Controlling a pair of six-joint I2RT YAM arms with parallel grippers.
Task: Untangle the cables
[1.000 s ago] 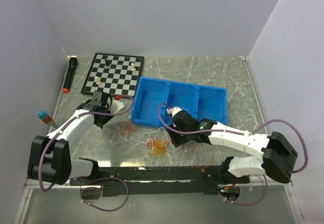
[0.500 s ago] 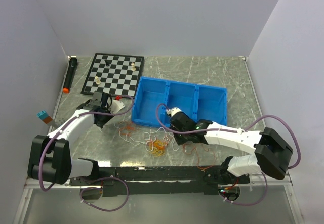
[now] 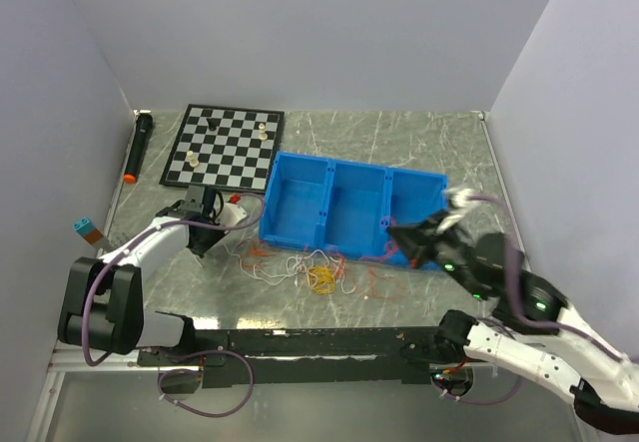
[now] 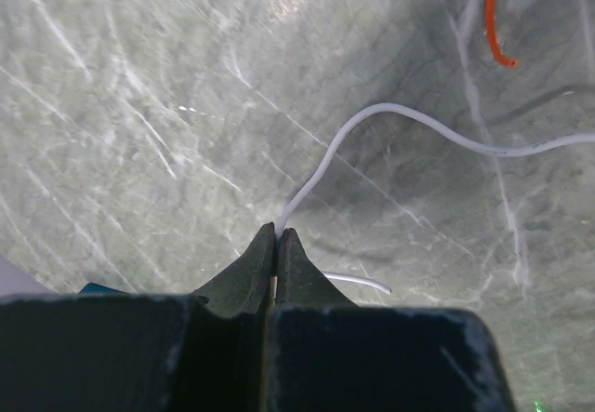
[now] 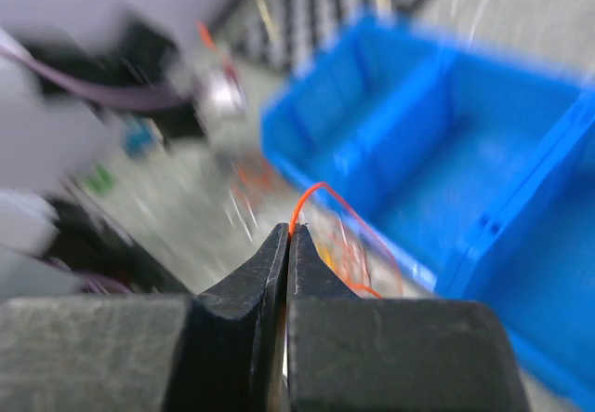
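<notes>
The left gripper [image 4: 277, 243] is clamped on a white cable [image 4: 372, 114]. The right gripper [image 5: 286, 235] pinches a red-orange cable [image 5: 325, 193]. The tangled cables [image 3: 319, 274] lie at 6 o'clock of the blue bin [image 3: 285, 224].

Grey marbled tabletop [image 3: 399, 133] between plain pale-lilac walls [image 3: 300, 33]

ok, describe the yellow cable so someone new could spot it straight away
Find the blue three-compartment bin; the cable tangle lies just in front of its left half. The yellow cable is the small tight coil in that tangle, the only yellow there, while the white cables and red-orange cables sprawl in loose lines.
</notes>
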